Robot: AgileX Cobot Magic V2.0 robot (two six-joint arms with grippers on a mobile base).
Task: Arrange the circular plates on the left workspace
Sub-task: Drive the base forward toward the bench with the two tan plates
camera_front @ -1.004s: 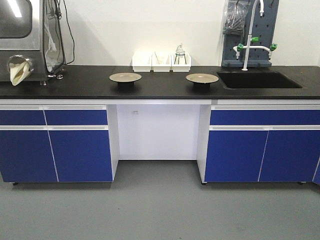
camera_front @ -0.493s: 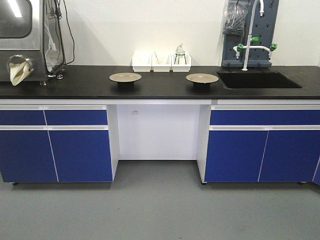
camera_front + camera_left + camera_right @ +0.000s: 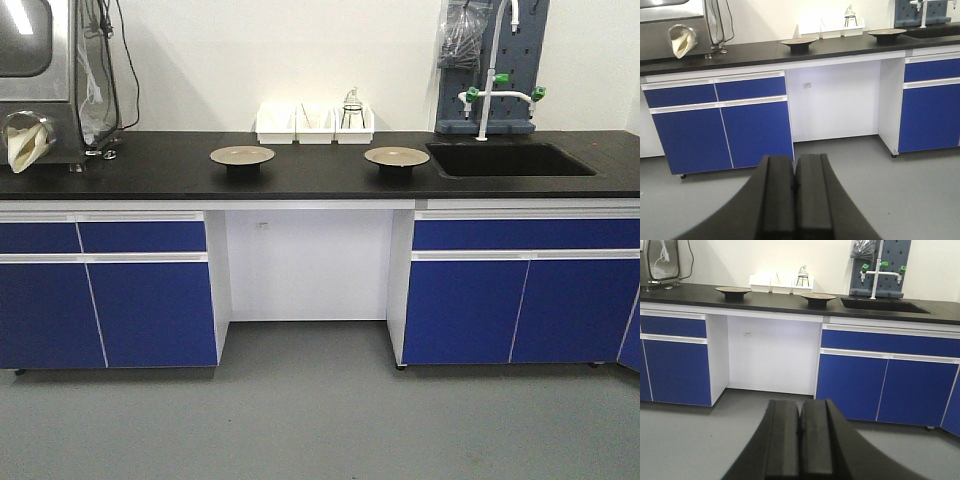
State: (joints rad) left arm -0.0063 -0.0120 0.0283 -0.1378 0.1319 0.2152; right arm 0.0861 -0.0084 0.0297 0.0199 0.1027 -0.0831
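Leftward drift of the whole scene in the front view since the earlier frames: both plates, the bins and the sink sit a little further left, which suggests that the base, not any object, has shifted.

Left tool [image 3: 794,166]: clenched, fingers pressed flat together, grasping nothing, held above desk height. Right tool [image 3: 799,409]: likewise clenched and empty, at a similar height.

Left plate [image 3: 242,155]: round, tan, raised on a dark foot, standing on the desk [image 3: 140,172] above the left edge of the knee gap. In the left wrist view it lies almost straight ahead of the left tool and below it, well apart across open floor.

Right plate [image 3: 396,156]: same form, standing on the desk just beside the sink [image 3: 505,160], over the right edge of the knee gap. In the right wrist view it lies ahead of the right tool, slightly to the right and below, also well apart.

Bins [image 3: 300,122]: white, in a row against the wall behind and between the two plates.

Governing relation: neither plate is within reach; each lies forward of and lower than the tool on its own side. Being round, the plates offer no long axis, so a rim grasp can probably come from any direction. The right plate looks the likelier one to carry leftward, and the right arm is the nearer to it; the left arm is nearer the goal area. Task judged at its outset.
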